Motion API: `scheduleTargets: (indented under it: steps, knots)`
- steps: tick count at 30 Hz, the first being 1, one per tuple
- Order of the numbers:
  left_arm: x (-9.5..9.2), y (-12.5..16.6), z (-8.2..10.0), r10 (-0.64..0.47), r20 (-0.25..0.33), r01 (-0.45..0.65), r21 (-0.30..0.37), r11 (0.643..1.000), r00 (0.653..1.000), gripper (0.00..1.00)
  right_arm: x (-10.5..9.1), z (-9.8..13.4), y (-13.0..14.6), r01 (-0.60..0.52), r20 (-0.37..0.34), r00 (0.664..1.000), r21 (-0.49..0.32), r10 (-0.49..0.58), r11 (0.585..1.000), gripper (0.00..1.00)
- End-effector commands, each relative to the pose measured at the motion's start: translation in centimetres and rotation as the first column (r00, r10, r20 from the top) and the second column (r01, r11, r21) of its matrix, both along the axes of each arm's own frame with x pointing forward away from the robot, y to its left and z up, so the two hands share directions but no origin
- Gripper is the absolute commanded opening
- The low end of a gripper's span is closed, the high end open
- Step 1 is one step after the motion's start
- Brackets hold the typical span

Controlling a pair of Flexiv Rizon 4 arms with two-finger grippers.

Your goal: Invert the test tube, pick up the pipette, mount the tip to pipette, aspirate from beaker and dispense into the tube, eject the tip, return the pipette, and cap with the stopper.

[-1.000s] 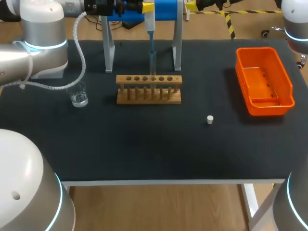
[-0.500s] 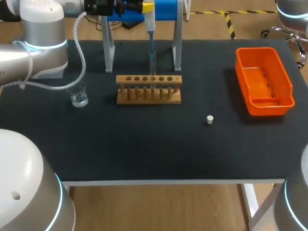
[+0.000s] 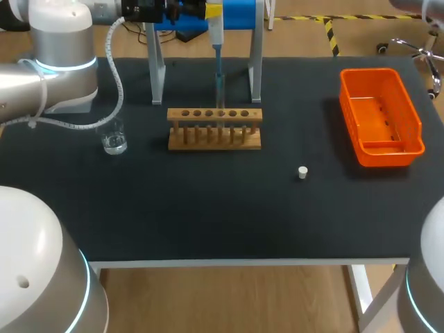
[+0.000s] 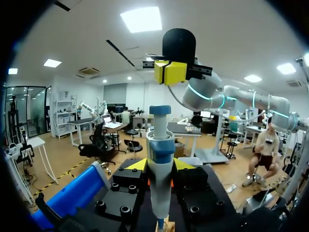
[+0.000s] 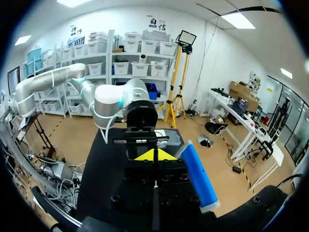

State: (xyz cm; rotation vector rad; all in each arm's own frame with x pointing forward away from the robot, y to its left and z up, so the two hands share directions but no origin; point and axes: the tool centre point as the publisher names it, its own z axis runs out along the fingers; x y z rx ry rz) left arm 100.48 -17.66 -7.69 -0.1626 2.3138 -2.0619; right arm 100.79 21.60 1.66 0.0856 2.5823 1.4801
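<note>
Pipette (image 3: pixel 216 33) vertical, pointing down.

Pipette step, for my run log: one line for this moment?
left gripper: shut on pipette | pipette tip: over test tube rack | stopper: loose on table

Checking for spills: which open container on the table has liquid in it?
The small glass beaker left of the wooden rack; the orange bin shows none.

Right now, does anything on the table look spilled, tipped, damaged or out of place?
Nothing stands out. The beaker stands upright with no spill around it, the test tube rack sits square, and the stopper lies alone on the table.
</note>
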Motion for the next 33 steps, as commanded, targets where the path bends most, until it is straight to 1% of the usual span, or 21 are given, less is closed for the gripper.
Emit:
scheduleTargets:
  steps: [1, 21, 33]
  knots:
    - [0.0, 0.0, 0.0, 0.001, 0.001, -0.001, -0.001, 1.0, 1.0, 0.0, 0.1, -0.7, 0.7, 0.004, 0.005, 1.0, 0.009, -0.004, 1.0, 0.0]
    - [0.0, 0.0, 0.0, 0.001, 0.001, -0.001, -0.001, 1.0, 1.0, 0.0, 1.0, -2.0, 2.7, -0.006, -0.013, 1.0, 0.005, 0.006, 1.0, 0.0]
    - [0.0, 0.0, 0.0, 0.001, 0.001, -0.001, -0.001, 1.0, 1.0, 0.0, 1.4, -2.7, 3.1, 0.003, -0.017, 1.0, -0.006, -0.003, 1.0, 0.0]
